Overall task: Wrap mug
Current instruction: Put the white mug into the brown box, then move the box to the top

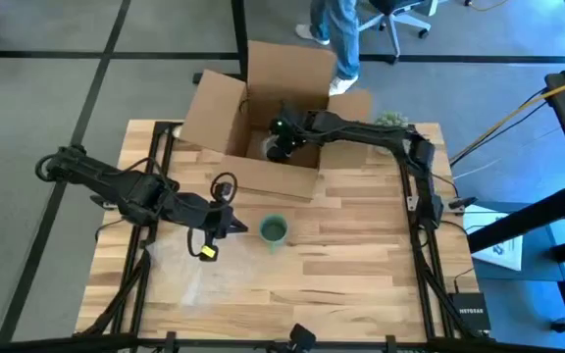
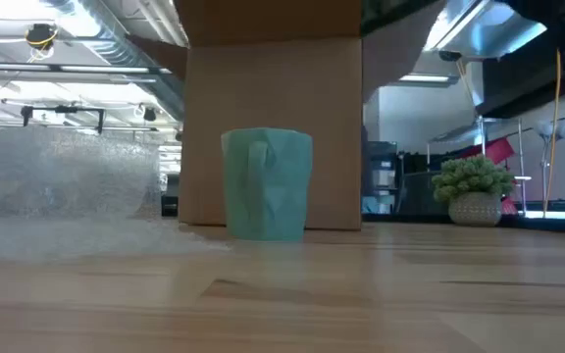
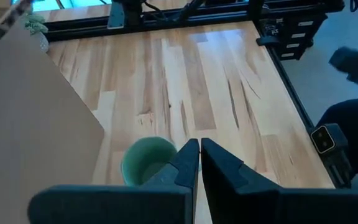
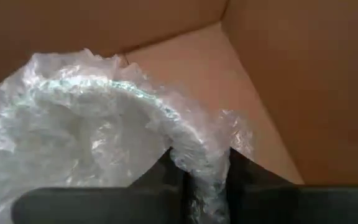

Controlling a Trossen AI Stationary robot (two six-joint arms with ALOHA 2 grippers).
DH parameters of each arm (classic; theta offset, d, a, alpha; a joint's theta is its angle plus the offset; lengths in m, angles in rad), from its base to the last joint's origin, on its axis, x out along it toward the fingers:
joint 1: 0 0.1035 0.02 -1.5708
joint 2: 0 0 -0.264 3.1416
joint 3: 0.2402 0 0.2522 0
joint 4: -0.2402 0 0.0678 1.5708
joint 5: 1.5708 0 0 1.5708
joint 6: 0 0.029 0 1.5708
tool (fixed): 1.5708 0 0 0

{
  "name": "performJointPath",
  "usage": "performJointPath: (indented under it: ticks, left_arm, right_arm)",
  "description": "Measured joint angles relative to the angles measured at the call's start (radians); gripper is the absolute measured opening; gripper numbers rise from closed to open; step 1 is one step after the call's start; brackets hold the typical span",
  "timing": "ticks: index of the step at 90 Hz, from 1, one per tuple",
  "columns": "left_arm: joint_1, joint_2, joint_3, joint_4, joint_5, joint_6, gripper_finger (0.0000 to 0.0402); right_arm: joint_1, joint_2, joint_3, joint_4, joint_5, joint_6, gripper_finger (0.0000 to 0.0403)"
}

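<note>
Green mug [image 2: 267,183] sits upright and unwrapped, center frame. Left gripper [image 3: 200,155] beside it, fingers pressed together. Right gripper [image 4: 199,163] pinches bubble wrap [image 4: 92,130] inside the box [image 1: 287,74].

One green mug [image 1: 274,230], one cardboard box [image 1: 263,108], two arms.

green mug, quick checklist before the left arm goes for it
1. Green mug upright on the table, mouth up: ok.
2. Left gripper lined up beside the mug, not touching: ok.
3. Left fingers open enough to take the mug: not ok, they are shut.
4. Bubble wrap sheet lying on the table beside the mug: ok.
5. Right gripper out of the way: ok, it is inside the cardboard box, shut on a bubble-wrapped bundle.
6. What the bundle holds: cannot tell.
</note>
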Motion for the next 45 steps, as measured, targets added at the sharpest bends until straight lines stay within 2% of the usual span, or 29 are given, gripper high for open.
performJointPath:
  ticks: [24,34,45]
  left_arm:
    - [0.000,0.009,-0.001,0.000,0.000,-0.006,0.0000]
    - [0.000,0.015,-0.001,0.000,0.000,-0.006,0.0000]
    - [0.000,0.020,-0.001,0.001,0.000,-0.006,0.0000]
  right_arm:
    - [-0.001,-0.002,0.019,-0.018,0.001,0.000,0.0176]
    - [-0.001,-0.027,0.095,-0.087,0.001,-0.007,0.0217]
    - [0.007,-0.054,0.224,-0.209,0.000,-0.035,0.0242]
